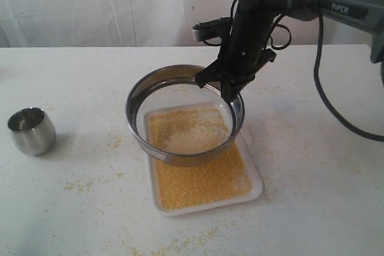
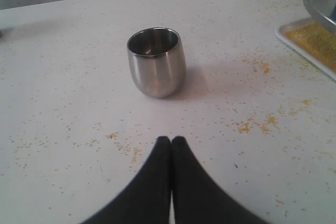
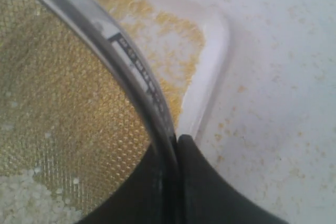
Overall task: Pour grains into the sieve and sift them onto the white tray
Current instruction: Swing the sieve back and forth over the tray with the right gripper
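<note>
the sieve [image 1: 177,160] hangs over the white tray [image 1: 255,191], covering the tray's far half. whether its underside touches the tray, you cannot tell. the right gripper [image 1: 231,93] is clamped on the rim, one finger inside the wall and one outside, on the side toward the tray's far right corner. the left gripper [image 2: 171,142] is pressed together on nothing, well off the tray's left side, in front of the steel cup [image 2: 156,61].

expect the sieve to be stiff and light, but its polished rim looks slippery and you hold it at one edge only, so it may swing or twist in the pinch if shaken hard. keep the grip deep over the rim wall, never on the mesh, which looks easy to dent.

being round, it has no long axis. its mouth faces up, near level. whitish grains [image 1: 192,133] sit on the mesh, and the yellow ones lie on the tray.
</note>
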Available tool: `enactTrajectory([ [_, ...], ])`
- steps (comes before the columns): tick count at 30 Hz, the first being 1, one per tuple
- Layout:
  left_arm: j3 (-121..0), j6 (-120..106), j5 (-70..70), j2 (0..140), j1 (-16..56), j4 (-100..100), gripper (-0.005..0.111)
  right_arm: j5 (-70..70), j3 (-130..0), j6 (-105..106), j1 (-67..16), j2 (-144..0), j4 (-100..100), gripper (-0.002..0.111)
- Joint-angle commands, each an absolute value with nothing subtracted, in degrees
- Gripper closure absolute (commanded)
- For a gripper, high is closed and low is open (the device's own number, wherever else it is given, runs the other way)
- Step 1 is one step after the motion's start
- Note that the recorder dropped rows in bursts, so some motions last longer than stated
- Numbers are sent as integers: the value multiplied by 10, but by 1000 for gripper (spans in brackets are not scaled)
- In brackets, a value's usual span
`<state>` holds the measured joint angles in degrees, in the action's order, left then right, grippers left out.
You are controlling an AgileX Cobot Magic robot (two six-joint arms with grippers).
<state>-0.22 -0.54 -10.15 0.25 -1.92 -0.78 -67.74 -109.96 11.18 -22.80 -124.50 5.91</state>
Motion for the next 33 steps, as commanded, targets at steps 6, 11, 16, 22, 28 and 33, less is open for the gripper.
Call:
enactTrajectory([
  [6, 0, -5, -100, 0, -20, -15, 107, -690, -1102, 122, -229, -1234, 86, 108],
  [11, 0, -5, -100, 0, -20, -15, 107, -666, -1102, 76, -233, -1235, 0, 108],
  [16, 0, -5, -100, 0, -20, -15, 107, -700, -1094, 292, -236, -1232, 151, 108],
  [22, 0, -5, -100, 0, -20, -15, 107, -698, -1093, 145, -230, -1232, 58, 108],
  [28, 0, -5, -100, 0, -20, -15, 107, -700, -1079, 136, -227, -1237, 55, 108],
  [33, 0, -5, -100, 0, -20, -15, 107, -700, -1055, 210, -229, -1224, 77, 108],
])
